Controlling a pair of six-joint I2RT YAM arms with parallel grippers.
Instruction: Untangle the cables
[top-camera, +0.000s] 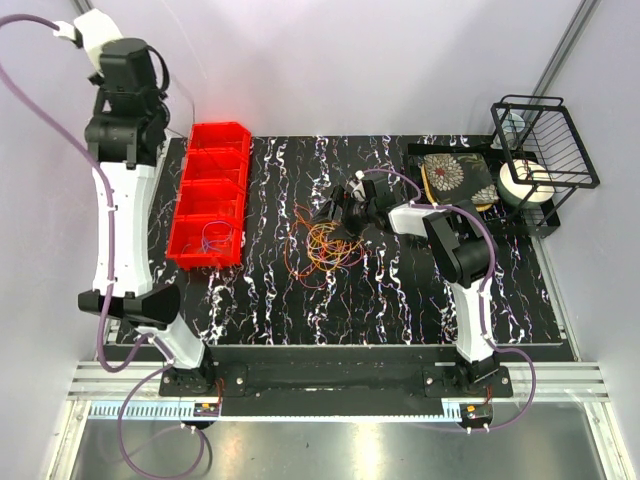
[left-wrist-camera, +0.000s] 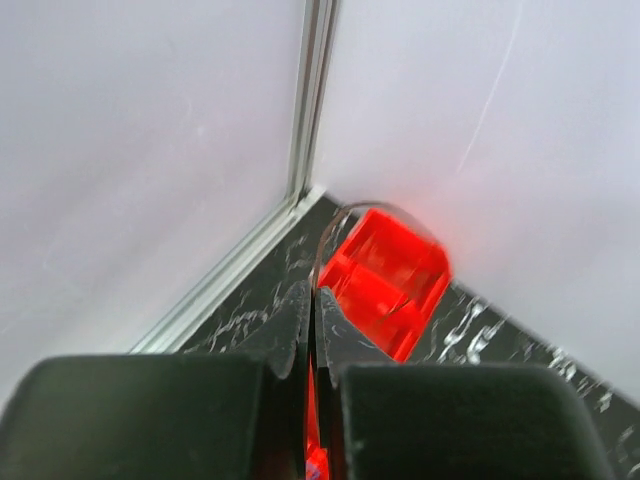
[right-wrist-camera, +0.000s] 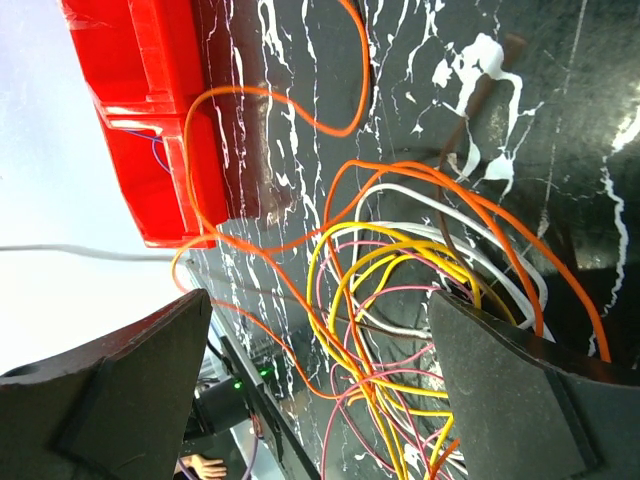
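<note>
- The cables (top-camera: 325, 250), mostly orange and yellow loops, lie tangled in the middle of the bench (top-camera: 420, 300), near the red bin (top-camera: 210, 165) on its right side.
- The right gripper (right-wrist-camera: 320, 330) hangs at the tangle's far edge, jaws spread wide, with loops showing between them and nothing pinched.
- A blue loop (top-camera: 215, 238) lies in the nearest of the bin's 4 compartments.
- The left gripper (left-wrist-camera: 312, 300) is raised over the far-left corner, closed on a thin grey wire (left-wrist-camera: 370, 207) that arcs above the bin.

Orange, yellow, white cables (top-camera: 325, 248); red bin (top-camera: 213, 182); black, white-veined table (top-camera: 400, 300).
</note>
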